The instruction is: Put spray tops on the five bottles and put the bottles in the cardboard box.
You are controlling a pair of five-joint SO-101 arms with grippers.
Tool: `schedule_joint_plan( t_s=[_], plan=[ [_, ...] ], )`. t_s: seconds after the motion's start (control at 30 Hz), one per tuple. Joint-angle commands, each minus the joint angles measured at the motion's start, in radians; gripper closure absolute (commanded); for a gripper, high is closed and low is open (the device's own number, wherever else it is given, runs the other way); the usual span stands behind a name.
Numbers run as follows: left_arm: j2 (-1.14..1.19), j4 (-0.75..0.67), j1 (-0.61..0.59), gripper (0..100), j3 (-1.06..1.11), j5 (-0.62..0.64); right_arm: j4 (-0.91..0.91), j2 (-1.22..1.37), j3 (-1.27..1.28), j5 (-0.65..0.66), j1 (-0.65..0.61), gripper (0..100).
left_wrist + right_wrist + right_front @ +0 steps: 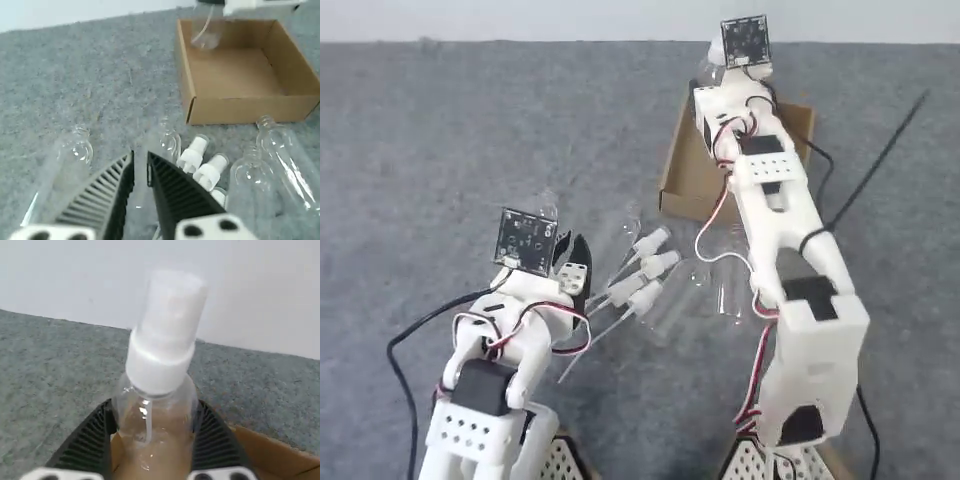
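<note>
Right gripper [156,427]: jaws clamped on either side of a clear plastic bottle [152,455] fitted with a white spray top [162,352]. The top points up and away from my wrist. I hold it aloft at the far rim of the open brown cardboard box [235,107] - the box interior is bare.

Left gripper [140,161]: low over the grey felt table [75,75], jaws parted by only a narrow slit, gripping nothing. Just beside it lie four loose white spray caps [652,266]. Clear uncapped bottles [282,150] lie on their sides around the jaws - one near each side, apart from the fingers.
</note>
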Motion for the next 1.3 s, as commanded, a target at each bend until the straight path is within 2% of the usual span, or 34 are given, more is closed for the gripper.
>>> schedule_joint_plan(
  t_s=[0.0, 0.27, 1.17, 1.27],
  plan=[
    [-0.018, -0.002, 0.005, 97, -0.008, -0.006, -0.025, 0.030, -0.135, 0.014, 0.016, 99.3],
    [-0.018, -0.002, 0.005, 97, -0.008, -0.006, -0.015, 0.180, -0.264, -0.080, 0.024, 99.3],
    [-0.018, -0.002, 0.005, 97, -0.008, -0.006, 0.028, 0.226, -0.272, -0.075, 0.015, 99.1],
    [-0.018, -0.002, 0.005, 97, -0.008, -0.006, 0.027, 0.226, -0.272, -0.055, 0.015, 95.4]
  ],
)
